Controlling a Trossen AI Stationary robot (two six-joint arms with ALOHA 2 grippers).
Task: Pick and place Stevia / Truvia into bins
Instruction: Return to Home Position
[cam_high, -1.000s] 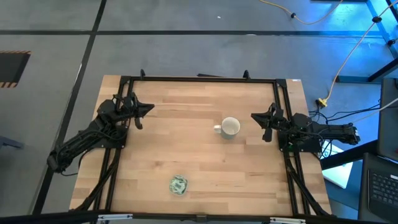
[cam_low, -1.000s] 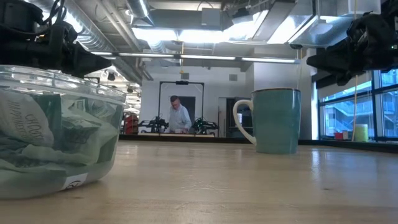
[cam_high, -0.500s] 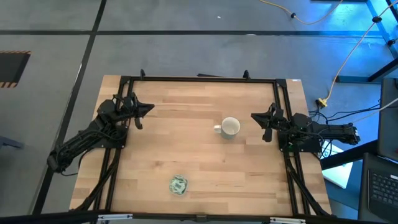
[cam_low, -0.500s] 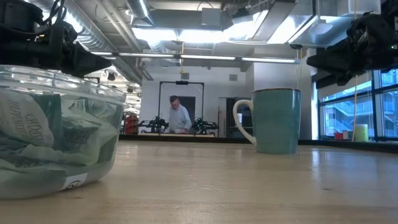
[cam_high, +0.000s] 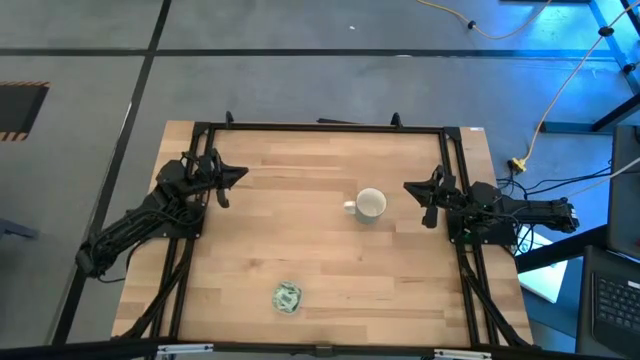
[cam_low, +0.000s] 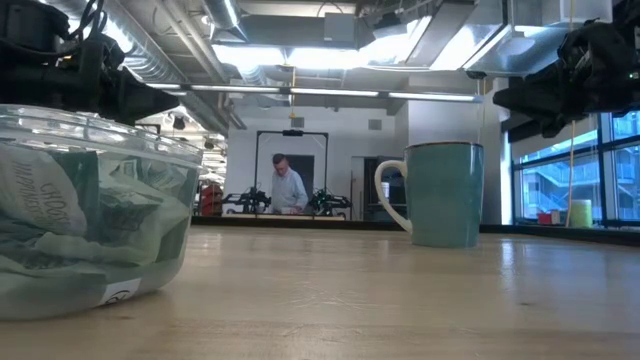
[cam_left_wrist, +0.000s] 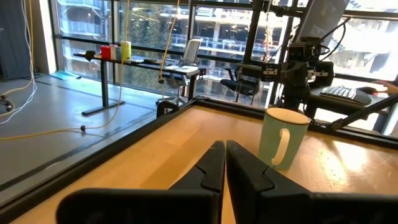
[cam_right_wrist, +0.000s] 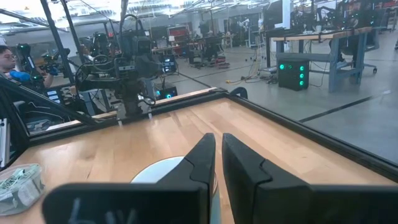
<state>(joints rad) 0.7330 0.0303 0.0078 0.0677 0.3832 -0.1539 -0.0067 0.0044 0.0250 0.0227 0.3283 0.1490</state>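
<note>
The clear round dish stands on the table near the near edge, filled with crumpled green and white sachets; it also shows in the right wrist view. No loose sachets show on the wood. My left gripper hovers shut at the table's far left, raised above the wood. My right gripper hovers shut at the right, just beside the green-teal mug, touching nothing.
The green-teal mug stands upright right of the table's middle, handle toward the left. A black frame rail runs round the table. A person stands far back in the room. Bare wood lies between dish, mug and left arm.
</note>
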